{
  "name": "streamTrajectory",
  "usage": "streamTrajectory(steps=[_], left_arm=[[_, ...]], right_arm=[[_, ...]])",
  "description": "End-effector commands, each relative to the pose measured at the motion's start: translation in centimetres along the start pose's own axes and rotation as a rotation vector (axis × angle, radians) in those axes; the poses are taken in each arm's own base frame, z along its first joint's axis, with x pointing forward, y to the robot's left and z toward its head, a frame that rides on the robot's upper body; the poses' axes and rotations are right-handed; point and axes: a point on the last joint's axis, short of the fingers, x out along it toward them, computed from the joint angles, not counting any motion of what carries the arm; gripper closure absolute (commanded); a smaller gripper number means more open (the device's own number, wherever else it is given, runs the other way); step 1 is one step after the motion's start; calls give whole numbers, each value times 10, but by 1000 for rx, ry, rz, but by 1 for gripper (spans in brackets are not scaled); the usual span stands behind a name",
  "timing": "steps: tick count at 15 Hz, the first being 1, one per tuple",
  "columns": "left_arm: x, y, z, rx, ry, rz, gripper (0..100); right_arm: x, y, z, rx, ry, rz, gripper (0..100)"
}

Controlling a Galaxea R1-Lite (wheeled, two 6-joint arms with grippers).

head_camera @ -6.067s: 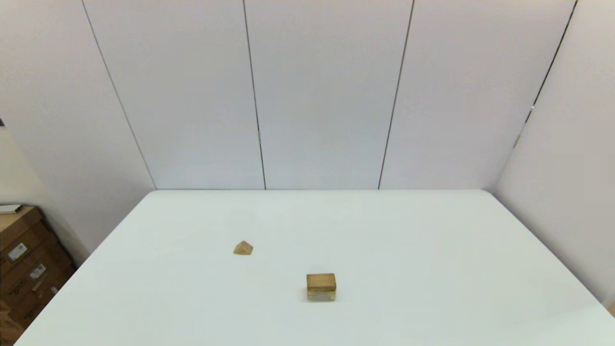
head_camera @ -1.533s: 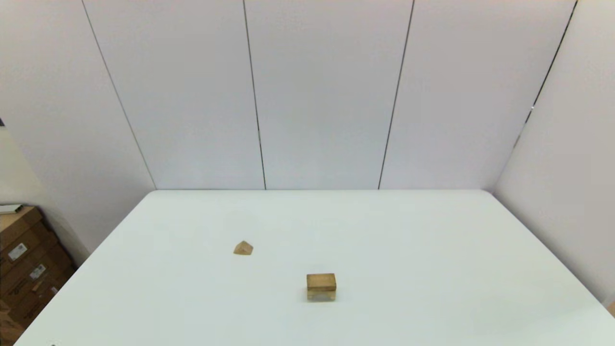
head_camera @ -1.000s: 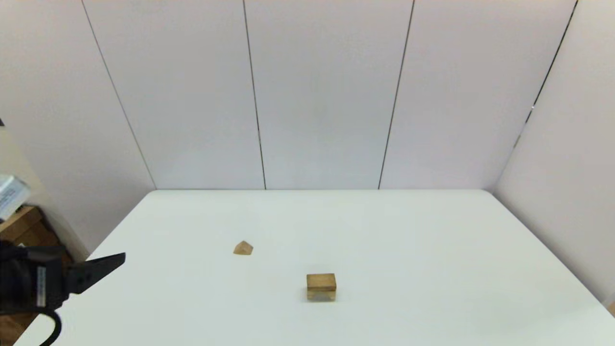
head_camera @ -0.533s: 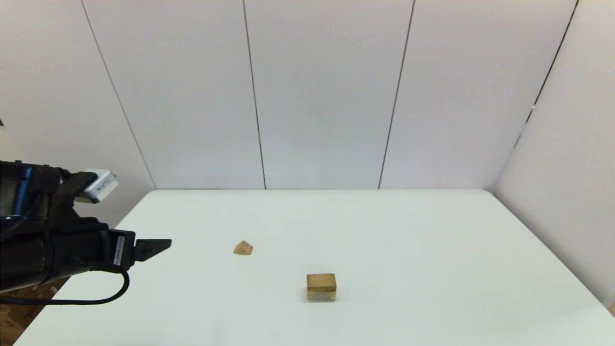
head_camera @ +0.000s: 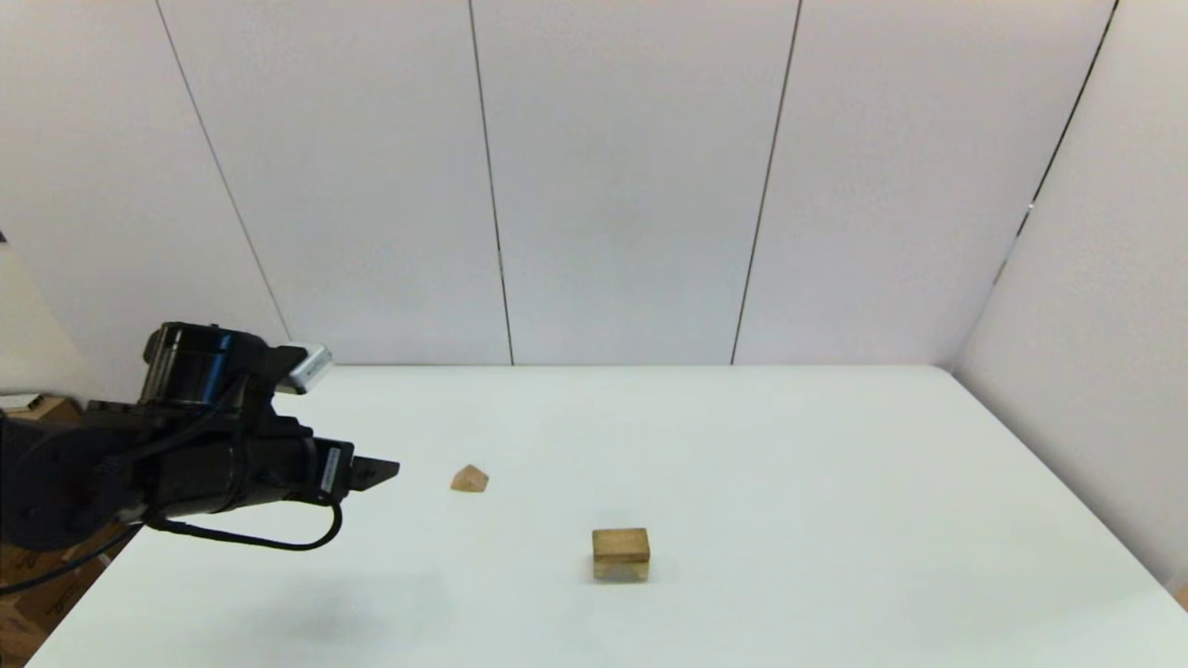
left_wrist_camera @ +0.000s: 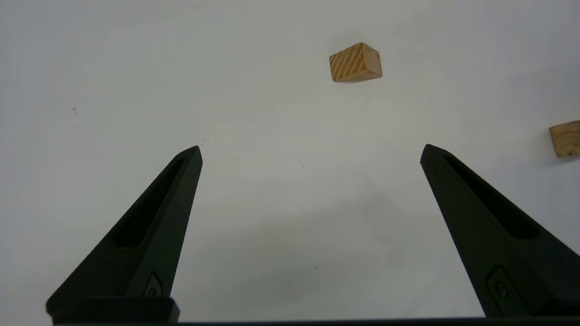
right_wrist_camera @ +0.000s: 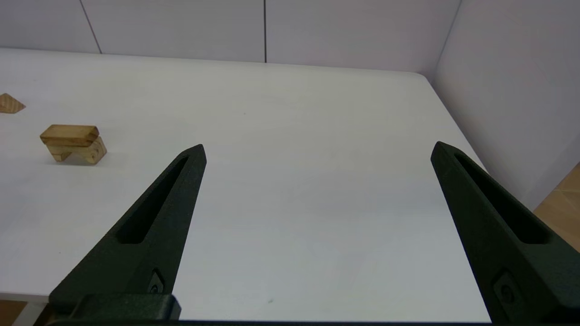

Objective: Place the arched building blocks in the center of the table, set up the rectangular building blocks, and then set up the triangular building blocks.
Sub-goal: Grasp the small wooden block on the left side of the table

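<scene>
Our left pincer [head_camera: 390, 470], spread wide and empty, hangs over the table [head_camera: 835, 482] just left of the triangular building block [head_camera: 470, 479]. We judge that block's step is underway; next we must straddle its ridge. Nearer centre, the rectangular block [right_wrist_camera: 69, 134] lies atop the arched block [right_wrist_camera: 84, 153]. The right pincer [right_wrist_camera: 317, 149], wide open, idles. Six seconds ago no arm showed.

head view high, facing table [head_camera: 835, 482], wrist views lower
</scene>
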Motion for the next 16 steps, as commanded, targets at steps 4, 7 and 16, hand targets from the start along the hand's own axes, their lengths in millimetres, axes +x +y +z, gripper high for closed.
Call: streamTrajectory(steps=[4, 7, 16], left_arm=[[62, 8, 32, 5, -2, -1, 0], [78, 3, 51, 25, -40, -12, 0], [77, 5, 81, 415, 195, -56, 0]], right_arm=[[0, 0, 0, 0, 0, 1, 0], [0, 0, 0, 0, -1, 1, 0], [0, 0, 0, 0, -1, 1, 0]])
